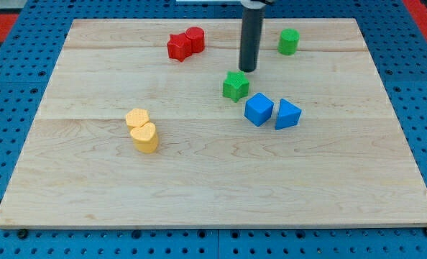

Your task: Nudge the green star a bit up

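Observation:
The green star (235,85) lies a little above the middle of the wooden board (213,194). My tip (248,70) stands just above and slightly right of the star, close to it but apart from it. The rod rises from there to the view's top edge.
A blue cube (258,109) and a blue triangular block (287,114) lie just below and right of the star. A green cylinder (289,41) sits at the top right. A red star (177,47) and a red cylinder (195,39) touch at the top. Two yellow blocks (141,129) touch at the left.

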Controlling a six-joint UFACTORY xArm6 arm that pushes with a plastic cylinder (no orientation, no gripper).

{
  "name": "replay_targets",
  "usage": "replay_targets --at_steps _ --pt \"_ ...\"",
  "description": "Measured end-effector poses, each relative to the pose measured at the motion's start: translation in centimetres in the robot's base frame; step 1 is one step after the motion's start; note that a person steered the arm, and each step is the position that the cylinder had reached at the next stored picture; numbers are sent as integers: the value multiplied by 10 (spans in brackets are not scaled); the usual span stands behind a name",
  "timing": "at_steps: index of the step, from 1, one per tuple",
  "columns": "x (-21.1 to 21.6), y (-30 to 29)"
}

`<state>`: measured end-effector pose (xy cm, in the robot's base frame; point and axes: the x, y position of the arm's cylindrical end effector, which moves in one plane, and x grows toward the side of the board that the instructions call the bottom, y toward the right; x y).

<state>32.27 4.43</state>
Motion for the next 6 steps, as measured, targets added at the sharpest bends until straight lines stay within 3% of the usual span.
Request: replay_targets --at_steps 1,2,3,4,6 --pt "9 -52" --pt "52 -75" --pt "92 -43" --pt "90 -28" --pt "41 -24"
